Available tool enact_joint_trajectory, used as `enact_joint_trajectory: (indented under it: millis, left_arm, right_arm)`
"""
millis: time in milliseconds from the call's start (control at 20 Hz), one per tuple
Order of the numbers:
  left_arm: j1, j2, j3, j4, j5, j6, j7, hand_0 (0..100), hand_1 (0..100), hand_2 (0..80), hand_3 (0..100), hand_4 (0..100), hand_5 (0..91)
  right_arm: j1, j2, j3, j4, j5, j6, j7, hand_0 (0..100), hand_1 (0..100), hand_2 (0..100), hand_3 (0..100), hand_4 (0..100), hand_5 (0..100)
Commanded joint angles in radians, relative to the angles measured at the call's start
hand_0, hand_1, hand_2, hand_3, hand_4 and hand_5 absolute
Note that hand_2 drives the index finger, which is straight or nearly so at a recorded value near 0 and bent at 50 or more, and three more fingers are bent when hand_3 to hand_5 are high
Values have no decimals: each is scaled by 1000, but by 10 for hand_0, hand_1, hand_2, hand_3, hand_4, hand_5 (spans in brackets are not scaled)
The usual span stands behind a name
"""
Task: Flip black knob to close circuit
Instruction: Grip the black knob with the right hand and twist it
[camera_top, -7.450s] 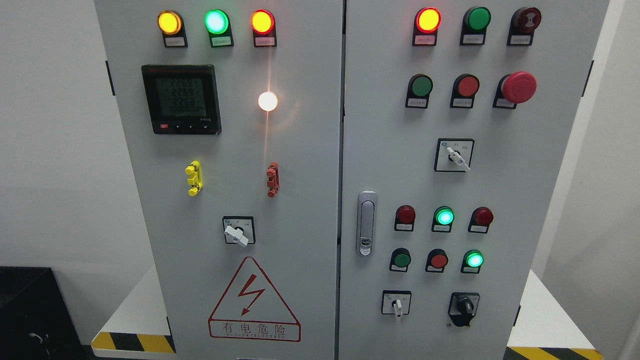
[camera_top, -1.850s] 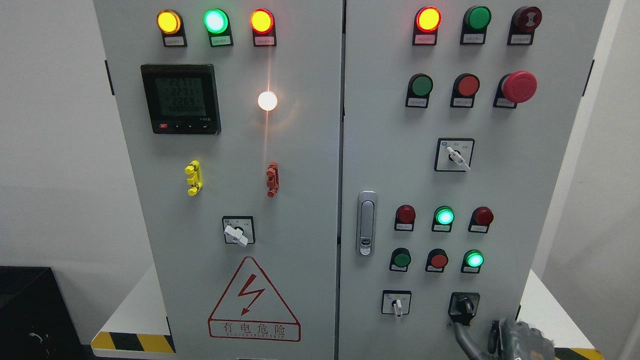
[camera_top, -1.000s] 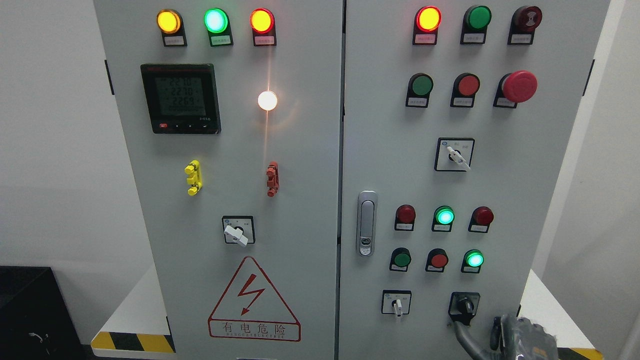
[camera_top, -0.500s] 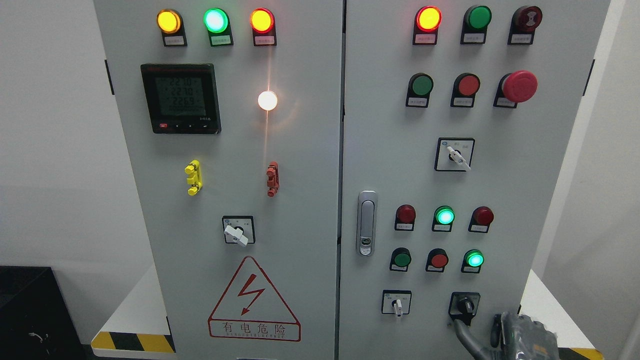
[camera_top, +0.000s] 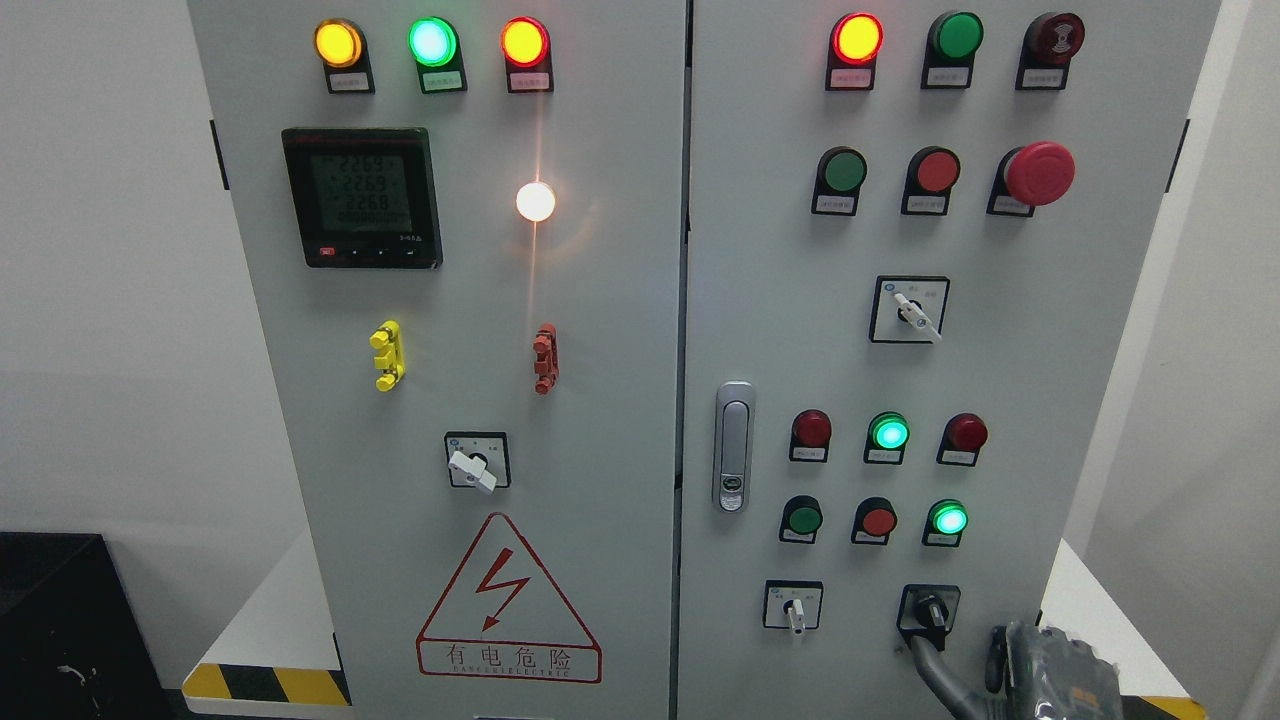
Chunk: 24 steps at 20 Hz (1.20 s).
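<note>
The black knob (camera_top: 929, 609) sits on a black plate at the lower right of the right cabinet door (camera_top: 1000, 330), its handle tilted off vertical. My right hand (camera_top: 957, 645) comes up from the bottom right corner, mostly cut off by the frame edge. One grey finger (camera_top: 928, 668) reaches up to the left and touches the plate's lower edge just under the knob. A second dark finger (camera_top: 995, 650) stands upright beside it, and nothing is held. The left arm is out of sight.
A small white selector switch (camera_top: 793, 606) sits left of the knob, with red and green buttons and lit green lamps (camera_top: 948, 519) above. The door handle (camera_top: 733, 447) is on the centre seam. A white base with yellow-black striping (camera_top: 1100, 620) runs below.
The right hand has come up into the bottom right corner since the earliest frame, and the knob's handle has not visibly turned. Over the last second the hand has barely shifted.
</note>
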Motion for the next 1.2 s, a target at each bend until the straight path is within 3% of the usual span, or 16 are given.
enact_joint_trajectory:
  millis: [0, 1150]
  left_arm:
    - [23, 0, 0, -31, -1, 1, -1, 120, 556, 0, 0, 0, 0]
    - [23, 0, 0, -29, -1, 1, -1, 120, 556, 0, 0, 0, 0]
  right_arm:
    - [2, -3, -5, 4, 0, 1, 0, 0, 49, 884, 1000, 944, 1000]
    - [-3, -8, -31, 7, -3, 1, -5, 0, 61, 883, 1000, 943, 1000]
